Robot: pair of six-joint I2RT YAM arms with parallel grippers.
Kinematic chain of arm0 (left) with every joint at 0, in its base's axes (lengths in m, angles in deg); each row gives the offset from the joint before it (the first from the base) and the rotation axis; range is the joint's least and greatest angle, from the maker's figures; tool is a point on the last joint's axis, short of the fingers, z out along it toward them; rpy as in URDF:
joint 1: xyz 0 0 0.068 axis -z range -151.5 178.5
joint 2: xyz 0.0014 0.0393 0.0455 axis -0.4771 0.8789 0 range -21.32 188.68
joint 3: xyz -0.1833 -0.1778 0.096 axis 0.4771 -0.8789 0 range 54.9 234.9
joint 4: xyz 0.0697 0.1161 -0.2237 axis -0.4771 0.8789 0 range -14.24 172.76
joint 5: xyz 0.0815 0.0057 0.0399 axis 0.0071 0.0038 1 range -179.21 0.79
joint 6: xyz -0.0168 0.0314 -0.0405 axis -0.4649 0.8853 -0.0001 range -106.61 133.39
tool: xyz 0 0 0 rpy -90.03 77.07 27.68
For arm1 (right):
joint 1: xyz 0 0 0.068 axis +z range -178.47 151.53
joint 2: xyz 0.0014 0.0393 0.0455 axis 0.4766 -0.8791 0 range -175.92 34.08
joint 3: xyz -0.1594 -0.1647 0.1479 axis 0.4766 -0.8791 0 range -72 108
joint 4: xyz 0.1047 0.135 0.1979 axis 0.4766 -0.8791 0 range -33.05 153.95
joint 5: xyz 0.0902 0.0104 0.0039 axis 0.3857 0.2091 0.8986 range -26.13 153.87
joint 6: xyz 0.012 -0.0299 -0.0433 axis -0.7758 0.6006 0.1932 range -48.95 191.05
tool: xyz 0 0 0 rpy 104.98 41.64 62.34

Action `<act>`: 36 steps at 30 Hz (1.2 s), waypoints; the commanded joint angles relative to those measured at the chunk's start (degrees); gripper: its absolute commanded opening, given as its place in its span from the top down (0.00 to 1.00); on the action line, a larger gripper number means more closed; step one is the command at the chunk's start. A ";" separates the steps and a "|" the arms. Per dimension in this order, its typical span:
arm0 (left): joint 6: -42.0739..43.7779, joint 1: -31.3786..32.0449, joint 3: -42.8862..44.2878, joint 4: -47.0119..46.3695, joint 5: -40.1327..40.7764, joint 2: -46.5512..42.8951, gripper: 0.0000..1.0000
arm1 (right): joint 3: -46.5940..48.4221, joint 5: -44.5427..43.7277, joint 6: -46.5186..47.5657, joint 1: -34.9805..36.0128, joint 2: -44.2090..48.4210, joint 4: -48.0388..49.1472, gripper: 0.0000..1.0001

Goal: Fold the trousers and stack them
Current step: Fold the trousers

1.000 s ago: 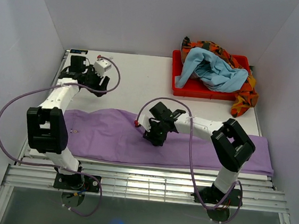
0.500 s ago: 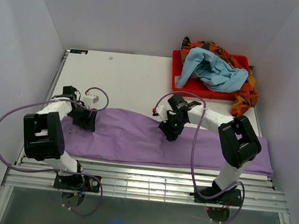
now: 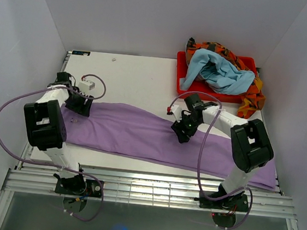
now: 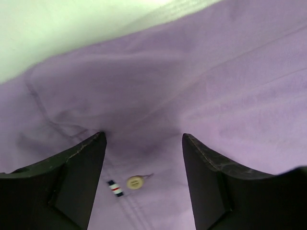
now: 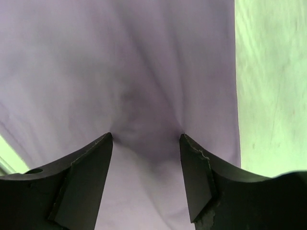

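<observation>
The lilac trousers (image 3: 130, 132) lie spread across the table, slanting from far left to near right. My left gripper (image 3: 80, 105) is open, with its fingertips pressed down on the waist end. In the left wrist view the trousers (image 4: 192, 72) fill most of the frame, and a pale button (image 4: 135, 182) and a small striped tag (image 4: 114, 188) lie between the fingers of the left gripper (image 4: 144, 140). My right gripper (image 3: 182, 133) is open, tips pressed on the middle of the legs. In the right wrist view the cloth (image 5: 158, 57) bunches slightly between the fingers of the right gripper (image 5: 146, 139).
A red tray (image 3: 200, 91) at the far right holds a light blue cloth (image 3: 218, 72) and an orange patterned cloth (image 3: 251, 103) that hangs over its right side. White table (image 3: 135, 80) shows behind the trousers. Metal rails (image 3: 151, 186) run along the front edge.
My left gripper came down from the far left onto the waist end. Both grippers then slid back, dragging the trousers' left and middle away from the front edge, so they now lie slanted.
</observation>
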 commanded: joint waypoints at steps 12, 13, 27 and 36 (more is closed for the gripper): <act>6.00 -1.19 0.11 7.30 -14.81 -9.01 0.24 | 4.68 -1.57 17.22 -34.70 7.87 -23.27 0.40; 4.95 -1.27 -1.21 6.51 -14.45 -9.36 0.24 | 3.89 -1.75 18.88 -36.57 8.57 -23.54 0.42; -9.20 -4.08 -8.96 -6.58 -2.77 -3.57 0.28 | -7.56 -19.24 19.35 -43.10 -1.76 -5.97 0.66; -12.11 -10.86 -0.87 -7.21 1.46 5.22 0.28 | 11.60 -11.52 15.65 -41.17 -11.04 -10.17 0.55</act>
